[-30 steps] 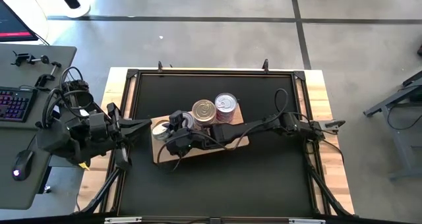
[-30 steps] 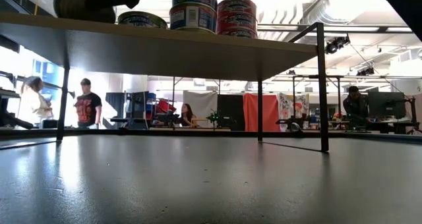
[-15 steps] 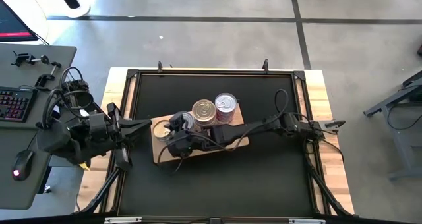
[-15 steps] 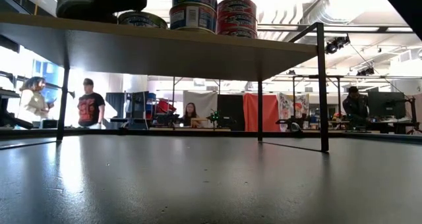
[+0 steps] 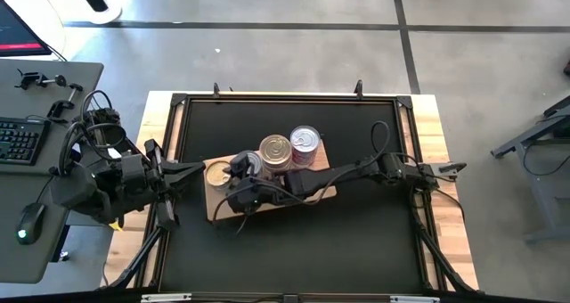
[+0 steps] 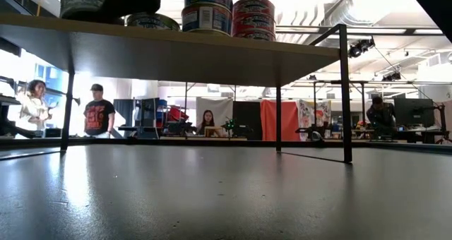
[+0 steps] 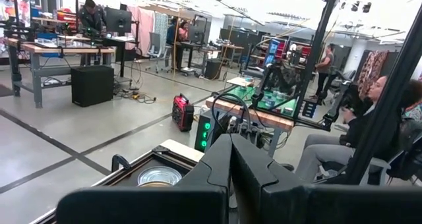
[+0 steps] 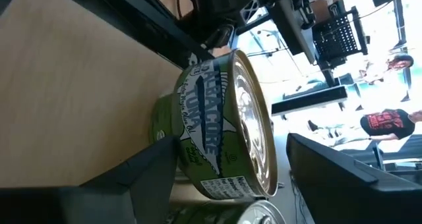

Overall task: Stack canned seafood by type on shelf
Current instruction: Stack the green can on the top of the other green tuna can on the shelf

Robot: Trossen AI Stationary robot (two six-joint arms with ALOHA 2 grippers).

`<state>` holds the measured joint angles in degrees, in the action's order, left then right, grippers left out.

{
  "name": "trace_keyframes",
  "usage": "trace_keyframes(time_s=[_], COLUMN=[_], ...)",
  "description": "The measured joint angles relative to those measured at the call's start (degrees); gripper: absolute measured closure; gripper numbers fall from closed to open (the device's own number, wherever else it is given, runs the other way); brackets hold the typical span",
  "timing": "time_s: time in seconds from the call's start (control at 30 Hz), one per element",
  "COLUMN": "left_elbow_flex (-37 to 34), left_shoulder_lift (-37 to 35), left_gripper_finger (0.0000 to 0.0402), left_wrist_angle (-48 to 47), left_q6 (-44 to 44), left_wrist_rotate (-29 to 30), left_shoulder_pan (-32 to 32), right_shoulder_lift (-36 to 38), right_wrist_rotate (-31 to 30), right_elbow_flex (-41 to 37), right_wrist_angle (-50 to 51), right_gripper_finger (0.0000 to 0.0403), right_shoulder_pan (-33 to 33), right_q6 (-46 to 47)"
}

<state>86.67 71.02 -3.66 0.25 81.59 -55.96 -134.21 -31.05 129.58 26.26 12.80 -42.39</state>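
Observation:
The shelf (image 5: 220, 210) is a light wooden board standing on legs over the black table. A green-labelled tuna tin with a gold top (image 8: 217, 125) stands on another green tin at its left end (image 5: 216, 172). My right gripper (image 8: 231, 141) is open, one finger on each side of this tin, reaching in from the table's right (image 5: 235, 167). A gold-topped stack (image 5: 274, 149) and a red-labelled stack (image 5: 305, 140) stand at the shelf's far edge. A flat tin (image 6: 152, 20) lies between them and the green tin. My left gripper (image 7: 231, 159) is shut and level at the table's left edge. My right gripper has a clear gap between the tin's gold top (image 8: 254, 118) and the finger on that side (image 8: 336, 174). Its other finger (image 8: 148, 168) shows in front of the tin's lower wall; whether it touches there I cannot tell. The tin rests on another green tin.
Black tabletop (image 5: 294, 249) lies bare on the near side and under the shelf (image 6: 212, 190), between the shelf's thin black legs (image 6: 345, 92). People and desks show in the room beyond. A desk with a keyboard (image 5: 18, 138) stands left of the table.
In the low view the green tin, earlier dark and half covered by my right gripper, now stands level and in fuller view on another tin at the shelf's left end. The gripper's dark bulk has drawn back from it toward the stacks.

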Motion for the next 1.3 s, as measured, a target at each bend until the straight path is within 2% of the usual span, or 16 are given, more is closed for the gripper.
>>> trace_keyframes(time_s=[0.4,0.6,0.73,0.87,0.93,1.0,1.1,1.3], left_elbow_flex=[0.0,0.0,0.0,0.0,0.0,0.0,0.0,0.0], left_shoulder_lift=[0.0,0.2,1.3,3.2,4.1,4.6,5.4,5.2], left_gripper_finger=[0.0402,0.0401,0.0401,0.0402,0.0401,0.0402,0.0402,0.0402], left_wrist_angle=[-1.2,-5.2,-19.4,-39.0,-46.4,-51.6,-54.1,-53.5], left_q6=[0.0,-3.8,-17.9,-41.6,-53.4,-61.6,-66.3,-64.7], left_wrist_rotate=[0.0,0.0,-0.4,-5.7,-6.5,-7.7,-9.1,-8.9], left_shoulder_pan=[0.0,-0.1,-1.3,-2.4,-2.7,-3.0,-3.9,-5.4], right_shoulder_lift=[0.0,0.1,0.1,0.1,0.1,0.1,0.1,0.1], right_wrist_rotate=[-0.1,3.9,5.2,5.3,5.3,5.4,5.3,5.3], right_elbow_flex=[3.7,3.9,3.8,3.7,3.7,3.7,3.7,3.7], right_wrist_angle=[-0.2,5.2,6.4,6.5,6.1,6.0,5.5,2.7], right_gripper_finger=[0.0128,0.0128,0.0128,0.0128,0.0128,0.0128,0.0128,0.0128], right_shoulder_pan=[-0.2,-0.4,-0.4,-0.4,-0.5,-0.7,-1.3,-2.7], right_q6=[0.9,5.0,6.6,6.9,6.9,6.9,6.9,7.1])
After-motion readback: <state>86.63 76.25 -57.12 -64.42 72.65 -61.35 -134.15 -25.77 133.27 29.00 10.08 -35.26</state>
